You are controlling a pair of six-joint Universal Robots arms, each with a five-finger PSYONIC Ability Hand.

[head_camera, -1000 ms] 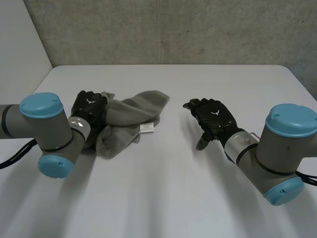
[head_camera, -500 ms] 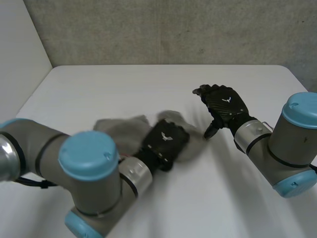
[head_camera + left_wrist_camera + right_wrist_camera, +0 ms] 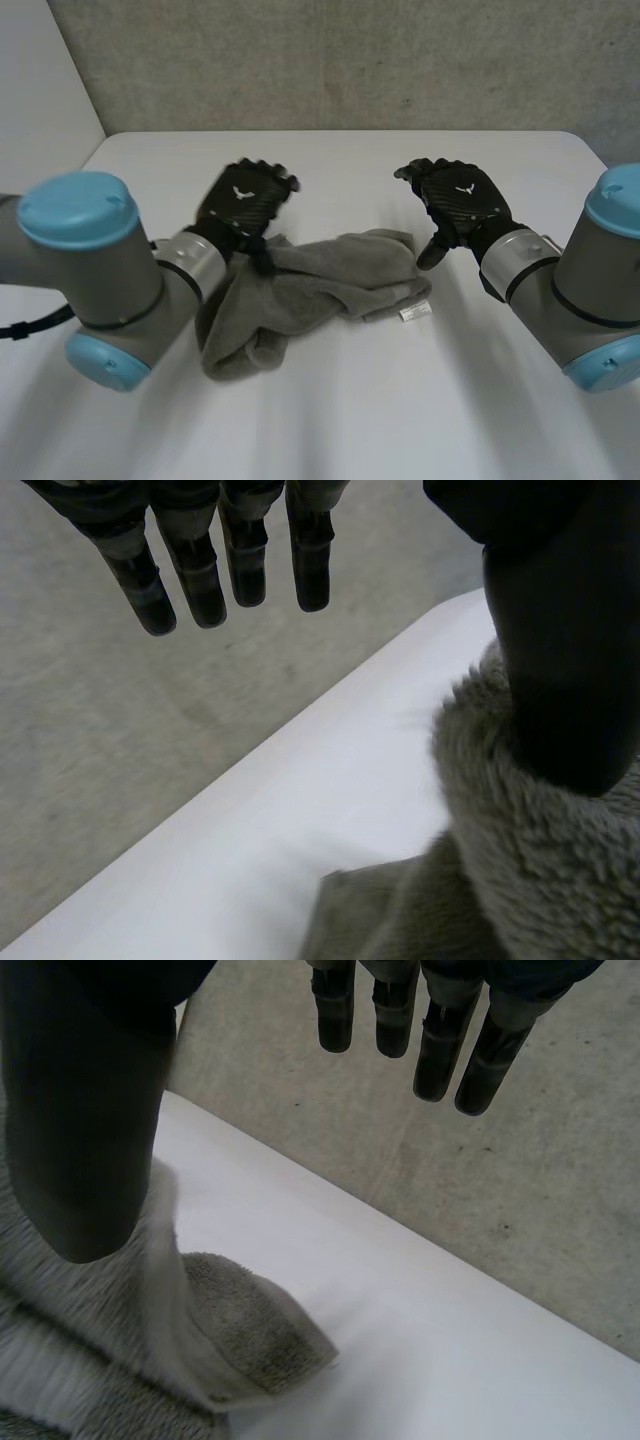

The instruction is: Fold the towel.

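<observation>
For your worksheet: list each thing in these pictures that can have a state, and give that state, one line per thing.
Towel: crumpled in a loose heap on the table, not folded.
Label: showing, at the towel's right end.
Left hand: open, fingers straight, thumb against the towel's left end.
Right hand: open, fingers straight, thumb by the towel's right end.
Table: bearing the towel.

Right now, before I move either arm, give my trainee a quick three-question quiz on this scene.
1. Fill in: the fingers of the left hand and the right hand are ____ (straight or curled).
2. True or false: the towel lies neatly folded in a flat rectangle.
3. The towel's white tag lies nearer: A. left hand B. right hand
Key: 1 straight. 2 false, it is bunched. 3 B.
</observation>
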